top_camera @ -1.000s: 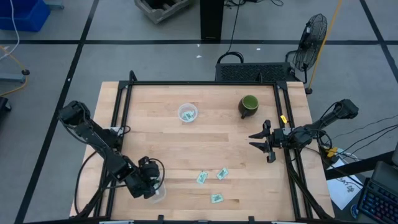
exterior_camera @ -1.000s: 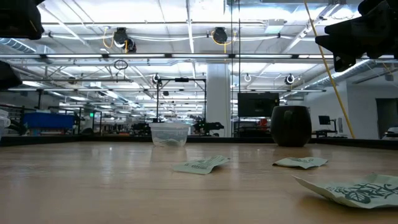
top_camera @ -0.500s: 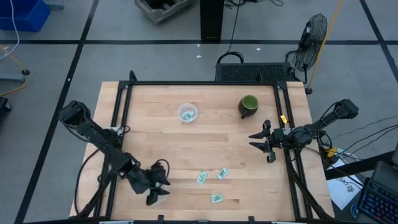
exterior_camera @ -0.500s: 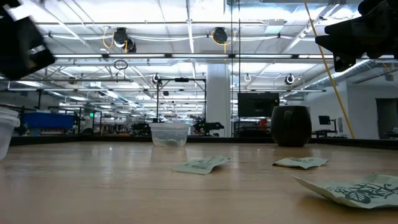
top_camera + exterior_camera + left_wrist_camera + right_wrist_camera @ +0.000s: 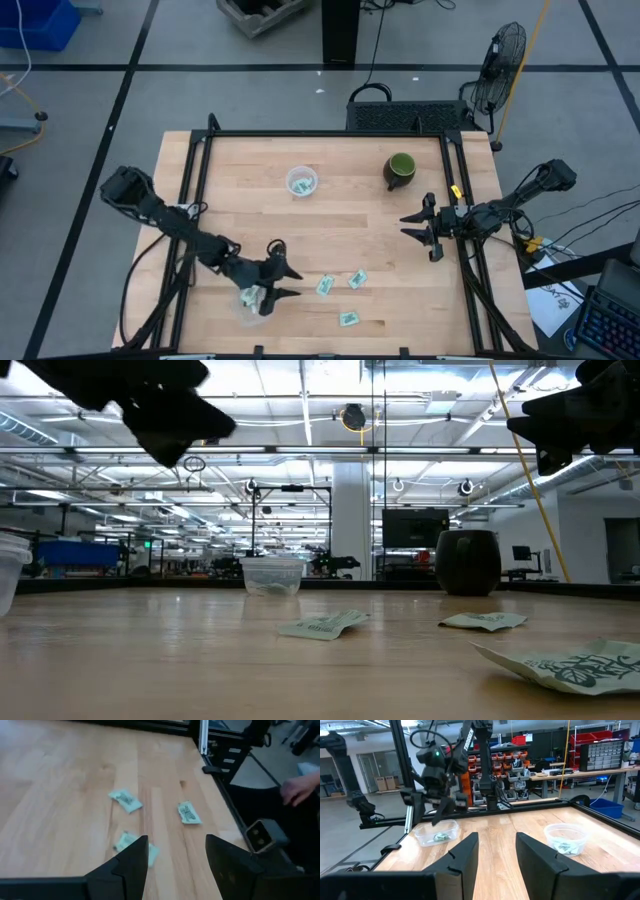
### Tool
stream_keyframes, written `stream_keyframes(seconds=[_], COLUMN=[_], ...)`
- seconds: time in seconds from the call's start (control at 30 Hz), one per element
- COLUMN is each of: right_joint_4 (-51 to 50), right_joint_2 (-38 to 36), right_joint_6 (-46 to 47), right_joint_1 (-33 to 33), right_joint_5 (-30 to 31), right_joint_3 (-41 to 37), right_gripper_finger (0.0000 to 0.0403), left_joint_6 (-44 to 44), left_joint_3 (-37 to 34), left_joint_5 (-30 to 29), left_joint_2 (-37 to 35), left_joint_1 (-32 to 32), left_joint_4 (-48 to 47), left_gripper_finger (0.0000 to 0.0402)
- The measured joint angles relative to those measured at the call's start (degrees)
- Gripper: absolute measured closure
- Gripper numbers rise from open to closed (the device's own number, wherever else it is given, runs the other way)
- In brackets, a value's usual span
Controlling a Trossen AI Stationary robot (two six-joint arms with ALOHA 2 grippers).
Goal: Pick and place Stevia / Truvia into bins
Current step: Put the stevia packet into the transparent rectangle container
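Three green-and-white Stevia sachets lie flat on the wooden table near its near edge (image 5: pixel 324 286) (image 5: pixel 357 279) (image 5: pixel 348 319); they also show in the left wrist view (image 5: pixel 125 800) (image 5: pixel 189 813) (image 5: pixel 131 843). My left gripper (image 5: pixel 290 282) hovers open just left of them, above the table, beside the clear oval tub (image 5: pixel 252 297), which holds a sachet. The round clear cup (image 5: pixel 301 182) stands farther back with sachets inside. My right gripper (image 5: pixel 412 227) waits open at the table's right side, holding nothing.
A dark green mug (image 5: pixel 400 168) stands at the far right of the table. Black frame rails (image 5: pixel 195 190) run along the table's left and right sides. A person's hand (image 5: pixel 300 790) shows beyond the table's near edge. Bare wood lies in the table's middle.
My left gripper has swung away from above the clear tub toward the table's right edge and the loose sachets, rising a little and tipping from pointing steeply down to a shallower slant. The tub, covered by the gripper before, now shows with a sachet inside.
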Motion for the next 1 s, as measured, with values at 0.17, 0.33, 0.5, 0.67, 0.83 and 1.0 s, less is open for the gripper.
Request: stream_keyframes(seconds=[0.17, 0.33, 0.5, 0.67, 0.83, 1.0], right_joint_4=[0.0, 0.0, 0.0, 0.0, 0.0, 0.0], right_joint_2=[0.0, 0.0, 0.0, 0.0, 0.0, 0.0], right_joint_6=[0.0, 0.0, 0.0, 0.0, 0.0, 0.0], right_joint_1=[0.0, 0.0, 0.0, 0.0, 0.0, 0.0], right_joint_5=[0.0, 0.0, 0.0, 0.0, 0.0, 0.0], right_joint_3=[0.0, 0.0, 0.0, 0.0, 0.0, 0.0], right_gripper_finger=[0.028, 0.028, 0.028, 0.028, 0.028, 0.028], left_joint_6=[6.8, 10.6, 14.0, 13.4, 10.8, 10.4], left_joint_3=[1.6, 7.2, 13.7, 17.4, 17.9, 17.9], left_joint_5=[2.4, 2.5, 2.5, 1.2, 2.9, 3.5], left_joint_2=[8.3, 17.0, 21.7, 23.9, 25.7, 25.7], left_joint_1=[1.6, 2.5, 2.4, 3.3, 4.8, 5.1], left_joint_4=[8.6, 7.9, 2.8, -5.7, -7.0, -8.5], left_gripper_finger=[0.0199, 0.0199, 0.0199, 0.0199, 0.0199, 0.0199])
